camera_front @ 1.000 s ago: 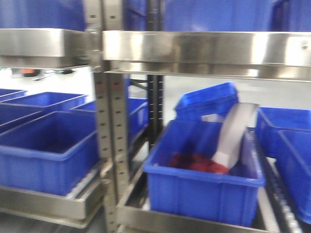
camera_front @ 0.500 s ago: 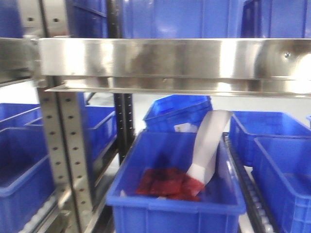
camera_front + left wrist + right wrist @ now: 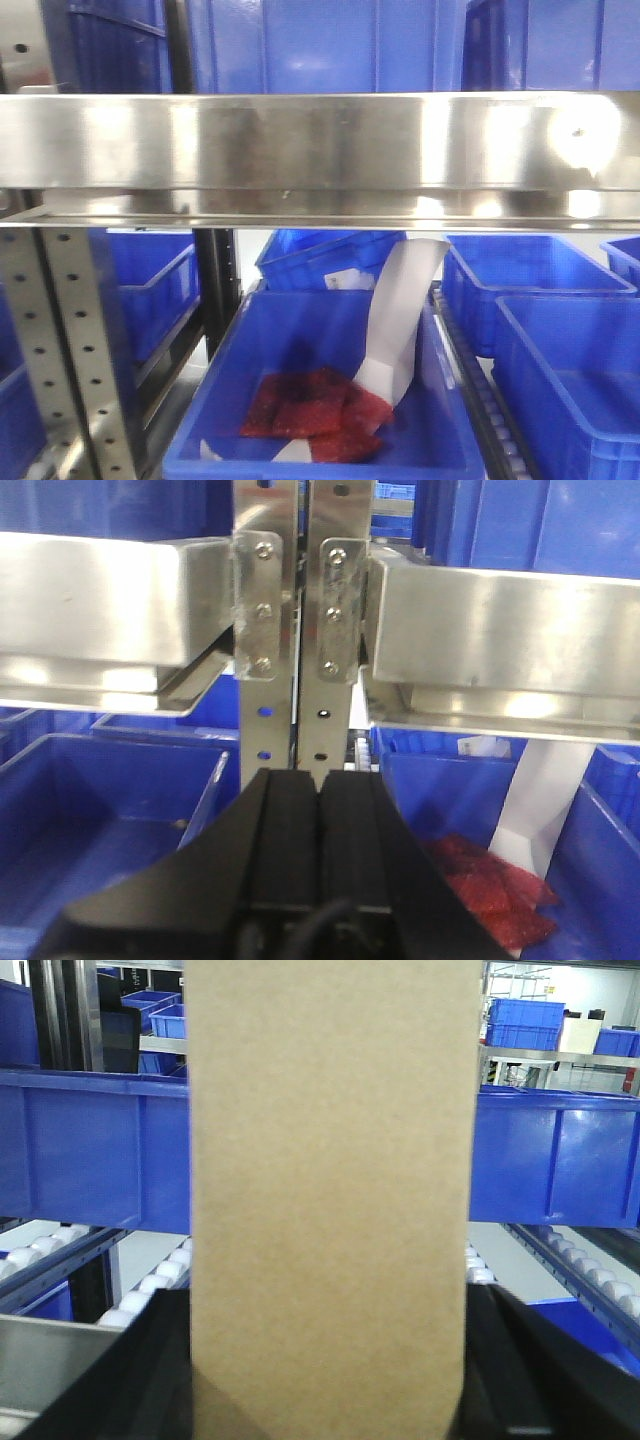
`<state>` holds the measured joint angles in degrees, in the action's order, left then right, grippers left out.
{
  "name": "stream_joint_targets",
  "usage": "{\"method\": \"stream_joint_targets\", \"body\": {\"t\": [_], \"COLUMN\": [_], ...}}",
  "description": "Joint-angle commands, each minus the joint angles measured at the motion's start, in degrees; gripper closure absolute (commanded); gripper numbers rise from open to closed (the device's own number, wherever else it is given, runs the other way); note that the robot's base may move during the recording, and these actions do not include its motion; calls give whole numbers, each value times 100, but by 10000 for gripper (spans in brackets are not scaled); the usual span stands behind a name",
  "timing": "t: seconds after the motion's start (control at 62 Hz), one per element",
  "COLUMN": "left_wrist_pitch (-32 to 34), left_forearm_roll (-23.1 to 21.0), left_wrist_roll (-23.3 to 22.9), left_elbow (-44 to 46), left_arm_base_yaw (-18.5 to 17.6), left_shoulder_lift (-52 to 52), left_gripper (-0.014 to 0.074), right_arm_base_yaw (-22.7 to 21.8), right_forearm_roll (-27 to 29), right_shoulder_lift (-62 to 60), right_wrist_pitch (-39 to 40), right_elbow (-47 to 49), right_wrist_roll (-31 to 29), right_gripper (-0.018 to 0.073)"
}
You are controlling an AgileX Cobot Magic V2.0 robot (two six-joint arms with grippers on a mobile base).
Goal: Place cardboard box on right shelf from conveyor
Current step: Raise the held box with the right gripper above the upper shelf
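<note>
The plain tan cardboard box (image 3: pixel 330 1160) stands upright and fills the middle of the right wrist view. My right gripper (image 3: pixel 325 1305) is shut on it, one black finger (image 3: pixel 150 1360) on each side. Behind the box run a roller track and blue bins. The right shelf shows as a wide shiny steel rail (image 3: pixel 320 145) across the front view and as the right-hand rail (image 3: pixel 500 630) in the left wrist view. My left gripper (image 3: pixel 320 778) is shut and holds nothing, facing the perforated uprights (image 3: pixel 300 630). The conveyor is out of view.
Below the rail a blue bin (image 3: pixel 220 400) holds red packets (image 3: pixel 305 405) and a leaning white sheet (image 3: pixel 400 310). More blue bins (image 3: pixel 560 370) sit to its right and above the rail. White rollers (image 3: pixel 150 1285) line the track. A perforated upright (image 3: pixel 75 350) stands at the left.
The front view has slid right and closer. The uprights have gone from the middle to the left edge, and the steel rail now spans the whole frame, lower down.
</note>
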<state>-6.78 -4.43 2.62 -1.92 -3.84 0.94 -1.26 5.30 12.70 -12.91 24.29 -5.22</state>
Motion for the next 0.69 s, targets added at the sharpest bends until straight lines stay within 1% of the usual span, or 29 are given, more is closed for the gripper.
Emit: {"method": "stream_joint_targets", "body": {"t": [0.0,0.677], "left_wrist_pitch": [488,488], "left_forearm_roll": [-34,-34], "left_wrist_roll": [1,1], "left_elbow": [-35,-35], "left_arm_base_yaw": [-31,-31], "left_shoulder_lift": [31,31], "left_gripper": [713,713], "right_arm_base_yaw": [-24,-24], "right_forearm_roll": [6,6], "right_shoulder_lift": [58,58], "right_wrist_pitch": [573,573], "right_elbow": [171,171], "right_wrist_roll": [-68,-68], "right_gripper": [517,517]}}
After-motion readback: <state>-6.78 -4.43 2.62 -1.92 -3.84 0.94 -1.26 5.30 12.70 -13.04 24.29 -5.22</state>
